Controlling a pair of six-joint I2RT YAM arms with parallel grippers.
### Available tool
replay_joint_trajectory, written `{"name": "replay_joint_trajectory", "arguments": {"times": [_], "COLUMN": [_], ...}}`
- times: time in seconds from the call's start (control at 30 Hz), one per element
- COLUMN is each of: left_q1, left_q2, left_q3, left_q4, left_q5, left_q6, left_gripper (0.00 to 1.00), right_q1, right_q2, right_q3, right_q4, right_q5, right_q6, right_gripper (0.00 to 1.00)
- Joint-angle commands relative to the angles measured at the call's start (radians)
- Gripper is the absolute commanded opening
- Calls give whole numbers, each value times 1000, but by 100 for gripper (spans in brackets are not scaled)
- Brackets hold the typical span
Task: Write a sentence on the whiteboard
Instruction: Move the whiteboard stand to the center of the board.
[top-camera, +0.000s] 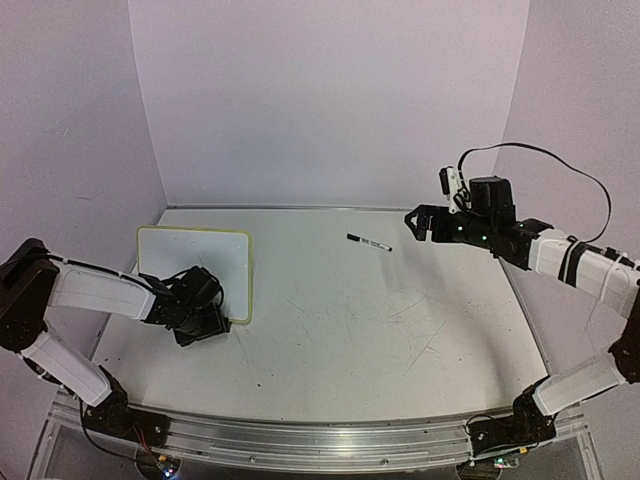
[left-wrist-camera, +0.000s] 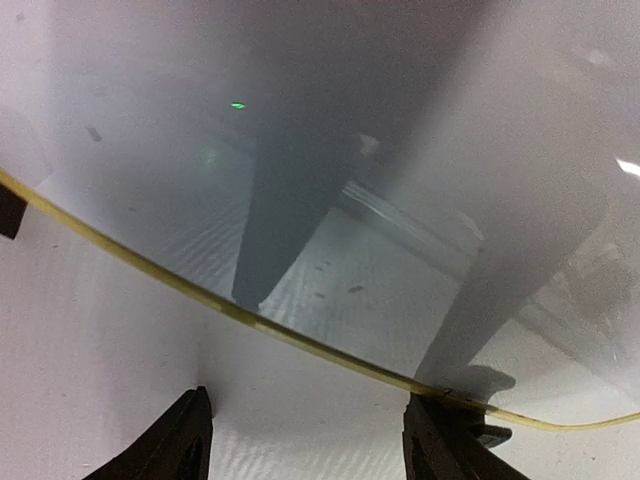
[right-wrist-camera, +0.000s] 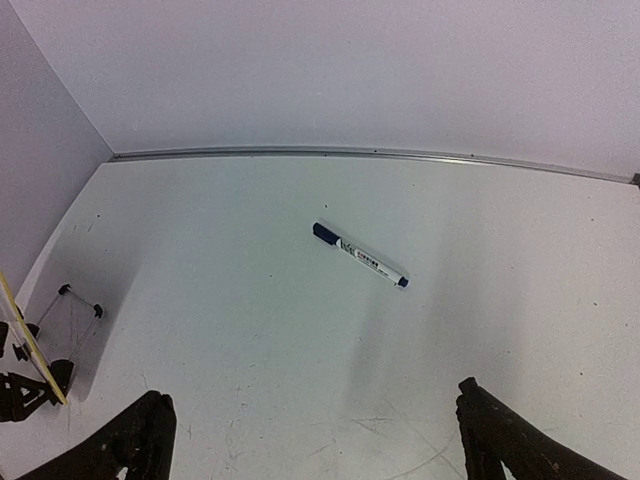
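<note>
Scene: we look down on a scuffed white table (top-camera: 400, 330) with two robot arms bolted at its near edge.
Whiteboard: the small rectangular white board with a pale yellow-green frame (top-camera: 190, 262) stands propped on its lower edge at about nine o'clock from the table's centre. As far as we can see, its face is blank.
Left gripper: the left gripper (left-wrist-camera: 318, 405) sits low at the board's lower edge, toward five o'clock of the board. Its jaws stand apart with only bare table between them. One fingertip seems to touch the frame, and nothing is grasped.
Marker: a slim white pen with a dark cap (top-camera: 369, 242) lies flat on the table at about one o'clock from the centre, well apart from the board.
Right gripper: the right gripper (right-wrist-camera: 310, 395) hovers above the table just to three o'clock of the pen, spread fully wide and empty.
Progress: we judge the task barely begun, with no writing on the board and the pen not yet picked up.
Left to do: taking the pen, uncapping it if needed, carrying it to the board, steadying the board and writing the sentence.
</note>
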Motion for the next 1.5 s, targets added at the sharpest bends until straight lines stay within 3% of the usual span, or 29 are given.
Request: {"name": "replay_joint_trajectory", "arguments": {"times": [0.0,0.17,0.33,0.4,0.57,0.73,0.8,0.93,1.03,1.13,1.17,1.23,1.47], "left_q1": [-93,-166,-183,-190,-224,-223,-223,-223,-222,-224,-223,-223,-223], "left_q2": [122,273,209,124,-272,-564,-607,-624,-605,-603,-610,-625,-651], "left_q3": [99,244,176,134,52,164,244,362,437,463,465,465,455], "left_q4": [184,201,200,199,114,-110,-174,-205,-209,-207,-207,-207,-208], "left_q5": [89,92,80,87,80,-66,-138,-250,-298,-323,-338,-358,-390], "left_q6": [-3,47,62,84,184,268,305,413,467,472,465,459,475], "left_gripper": [67,67,69,69,75,78,86,93,93,93,93,93,93], "right_q1": [11,79,226,286,464,586,626,698,724,727,728,730,738], "right_q2": [6,92,245,329,538,741,810,919,984,1036,1060,1095,1206], "right_q3": [-9,29,98,141,302,481,562,668,736,781,808,833,951], "right_q4": [36,-1,-11,-10,43,65,66,62,60,58,46,42,-2], "right_q5": [-3,21,29,45,59,92,143,311,391,416,442,455,500], "right_q6": [14,21,48,58,121,173,206,281,293,285,289,304,304], "right_gripper": [98,98,98,98,97,89,87,83,70,64,54,45,44]}}
